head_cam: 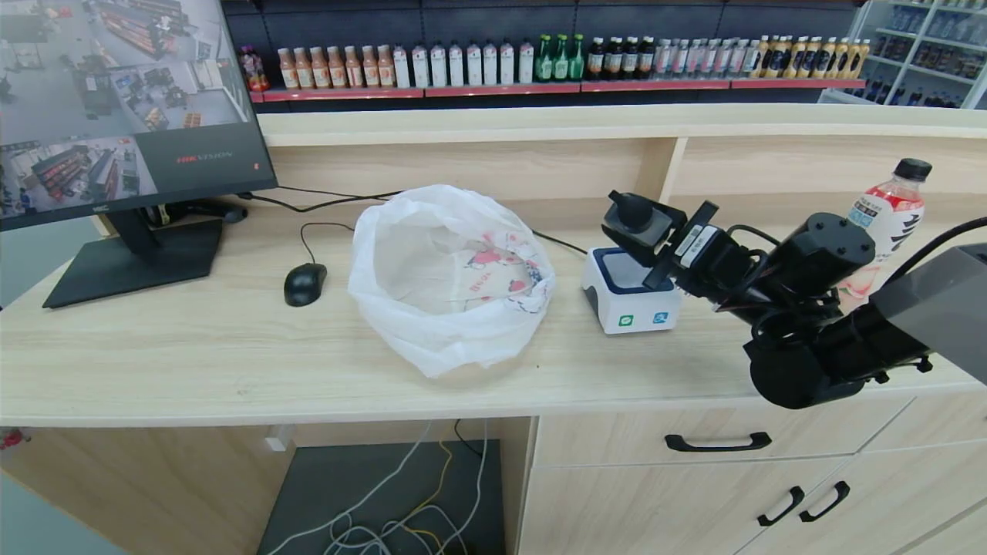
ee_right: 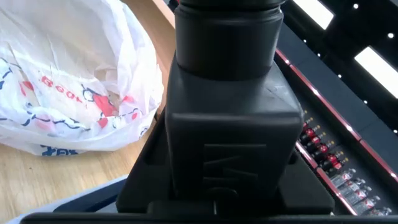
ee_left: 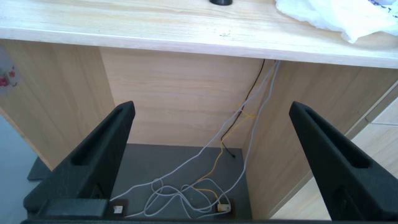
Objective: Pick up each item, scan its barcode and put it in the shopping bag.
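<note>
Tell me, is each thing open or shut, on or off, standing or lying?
White plastic shopping bag: open, mouth up.
Black boxy container: held, lid on.
Right gripper: jaws shut on black boxy container.
Left gripper: jaws open, empty.
Pink drink bottle: upright, capped.
Black flat monitor: on.
Wooden drawers: shut.

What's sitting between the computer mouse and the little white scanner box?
The white shopping bag sits on the counter between the mouse and the scanner, as the head view shows.

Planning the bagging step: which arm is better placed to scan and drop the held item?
Right. The right end effector grips the dark item at the scanner, beside the shopping bag; the left end effector is held open in front of the counter.
</note>
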You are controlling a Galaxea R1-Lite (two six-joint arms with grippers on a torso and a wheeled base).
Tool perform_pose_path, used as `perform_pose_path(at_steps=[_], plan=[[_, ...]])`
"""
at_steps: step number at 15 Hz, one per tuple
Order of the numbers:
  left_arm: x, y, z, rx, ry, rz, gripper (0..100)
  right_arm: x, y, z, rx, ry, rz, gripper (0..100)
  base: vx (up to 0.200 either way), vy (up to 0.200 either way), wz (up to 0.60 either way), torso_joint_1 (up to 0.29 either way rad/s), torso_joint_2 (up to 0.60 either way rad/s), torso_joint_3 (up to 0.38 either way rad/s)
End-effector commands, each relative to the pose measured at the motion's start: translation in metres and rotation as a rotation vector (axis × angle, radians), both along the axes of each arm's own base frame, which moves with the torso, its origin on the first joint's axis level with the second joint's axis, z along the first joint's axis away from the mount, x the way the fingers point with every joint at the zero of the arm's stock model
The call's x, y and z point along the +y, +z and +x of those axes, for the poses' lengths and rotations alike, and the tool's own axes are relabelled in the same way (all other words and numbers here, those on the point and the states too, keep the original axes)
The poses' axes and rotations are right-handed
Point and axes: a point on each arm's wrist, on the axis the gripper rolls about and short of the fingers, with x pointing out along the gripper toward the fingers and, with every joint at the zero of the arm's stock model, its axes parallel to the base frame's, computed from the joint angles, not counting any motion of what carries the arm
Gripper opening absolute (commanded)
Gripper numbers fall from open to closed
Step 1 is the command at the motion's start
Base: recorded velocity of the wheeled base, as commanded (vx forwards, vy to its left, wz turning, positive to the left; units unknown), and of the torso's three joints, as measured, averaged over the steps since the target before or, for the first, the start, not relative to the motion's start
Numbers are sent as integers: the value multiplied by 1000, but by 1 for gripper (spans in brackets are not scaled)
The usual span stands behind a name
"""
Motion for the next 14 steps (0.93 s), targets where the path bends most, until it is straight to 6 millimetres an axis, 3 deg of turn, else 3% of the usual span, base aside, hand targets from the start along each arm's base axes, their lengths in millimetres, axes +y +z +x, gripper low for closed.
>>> perform_pose_path(at_steps=[1, 14], plan=[[0, 0, 0, 0, 1, 0, 100, 0, -5, 4, 0, 3, -9, 0, 0, 0, 0, 0, 0, 0], [0, 0, 0, 0, 1, 0, 100, -13, -19, 4, 35, 8, -53, 0, 0, 0, 0, 0, 0, 0]])
